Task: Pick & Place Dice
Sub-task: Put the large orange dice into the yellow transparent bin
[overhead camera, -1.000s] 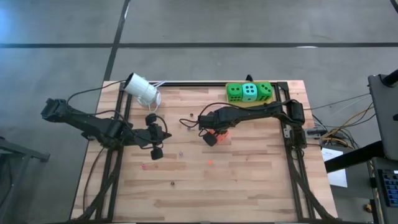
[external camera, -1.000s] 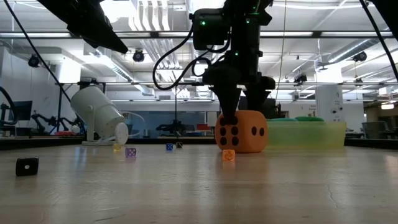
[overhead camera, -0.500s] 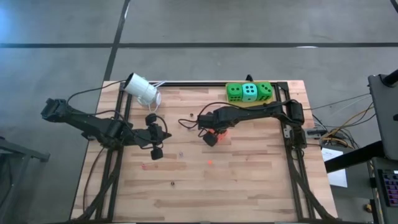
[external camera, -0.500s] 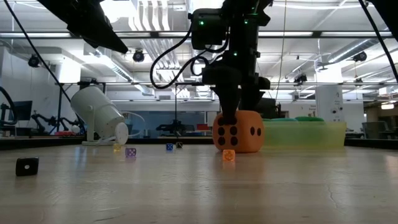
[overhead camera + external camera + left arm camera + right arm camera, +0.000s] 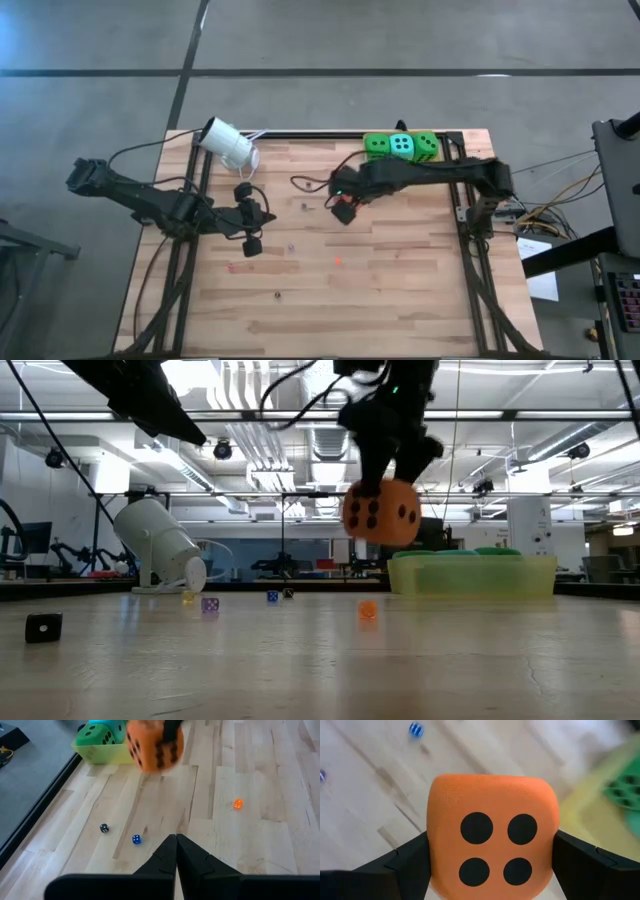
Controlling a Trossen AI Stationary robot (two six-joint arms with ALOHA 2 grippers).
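Orange die (image 5: pixel 381 512) hangs clamped in right end effector (image 5: pixel 385 460) above table (image 5: pixel 300 650).

Wooden table (image 5: pixel 400 280) — white cylinder (image 5: pixel 229 143) lying tipped, yellow-green tray (image 5: pixel 475 574) at edge, tiny dice (image 5: pixel 136 839) scattered.

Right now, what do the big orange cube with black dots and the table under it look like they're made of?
The big orange cube with black dots looks like soft foam: matte, finely grainy skin, rounded corners, though I can't be sure. It is held between the right gripper fingers. The table looks like pale wooden planks with visible grain and seams, smooth and slightly shiny.
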